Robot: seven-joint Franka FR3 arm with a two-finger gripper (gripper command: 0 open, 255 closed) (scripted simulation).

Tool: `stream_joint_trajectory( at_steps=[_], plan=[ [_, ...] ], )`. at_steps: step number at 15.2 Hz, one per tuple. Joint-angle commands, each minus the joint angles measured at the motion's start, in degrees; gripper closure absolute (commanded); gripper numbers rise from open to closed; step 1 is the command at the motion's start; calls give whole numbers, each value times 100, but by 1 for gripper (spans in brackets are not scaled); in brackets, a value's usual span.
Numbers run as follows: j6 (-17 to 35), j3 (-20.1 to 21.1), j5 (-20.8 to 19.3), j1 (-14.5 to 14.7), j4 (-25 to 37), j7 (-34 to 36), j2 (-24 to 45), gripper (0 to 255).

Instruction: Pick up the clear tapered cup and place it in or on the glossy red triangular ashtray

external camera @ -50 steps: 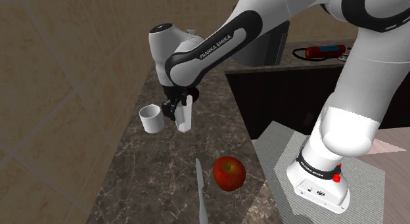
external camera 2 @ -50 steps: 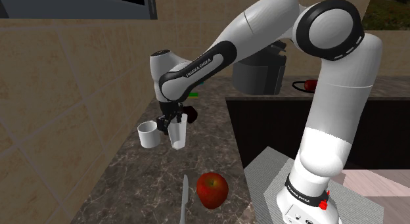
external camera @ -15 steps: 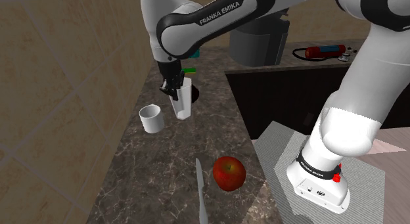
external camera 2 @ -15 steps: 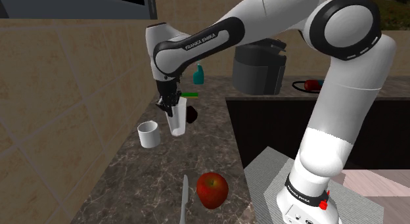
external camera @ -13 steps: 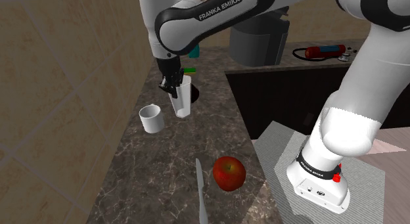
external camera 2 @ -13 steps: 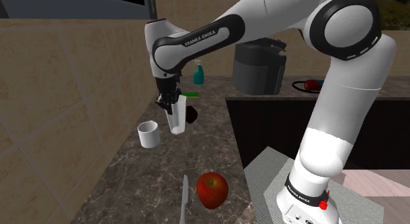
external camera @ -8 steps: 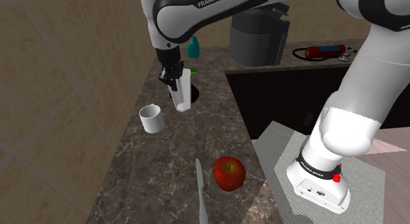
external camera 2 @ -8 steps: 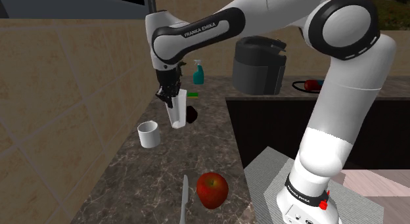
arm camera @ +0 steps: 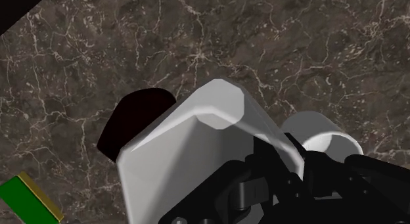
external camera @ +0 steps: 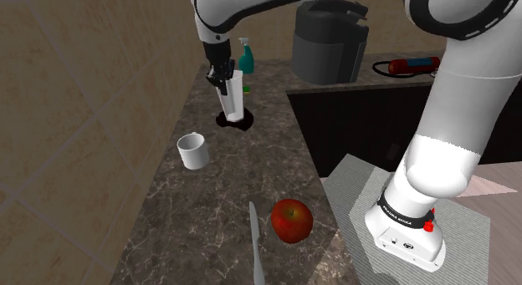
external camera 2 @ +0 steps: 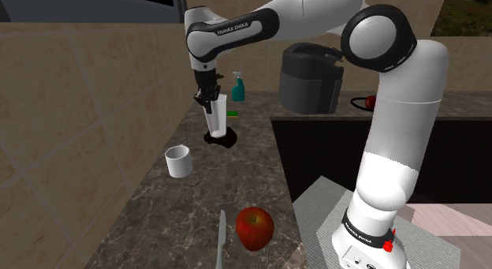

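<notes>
Fingers: the black fingers are closed on the top of the tapered cup, gripping it at the rim.
Tapered cup: the pale, see-through tapered cup hangs upright in that grip, wide mouth up and narrow base down, just short of the ashtray.
Ashtray: the ashtray looks dark, almost black. It lies on the far half of the counter, just beyond the cup. In the wrist view its rounded edge shows from behind the cup.
Counter: the counter is dark brown veined stone and runs along a tan tiled wall on the shoulder view's left.
Mug: a white mug stands upright, nearer than the ashtray, toward the shoulder view's left and apart from it.
Apple: a red apple sits at the near end, just to the right of the knife, which lies lengthwise.
Spray bottle: a teal spray bottle stands at the far end, beyond the cup.
Green block: a small green block with a yellow edge lies near the ashtray.
Appliance: a dark grey lidded appliance stands far right.
</notes>
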Motion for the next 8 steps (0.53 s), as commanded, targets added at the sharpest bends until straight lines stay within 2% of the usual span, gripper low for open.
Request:
stream_joint_trajectory(
  at_steps=[1,8],
  plan=[
    [-159,-97,-40,-107,476,-231,297,255],
    [-826,-346,-129,-407,2324,-905,1428,255]
  ],
)
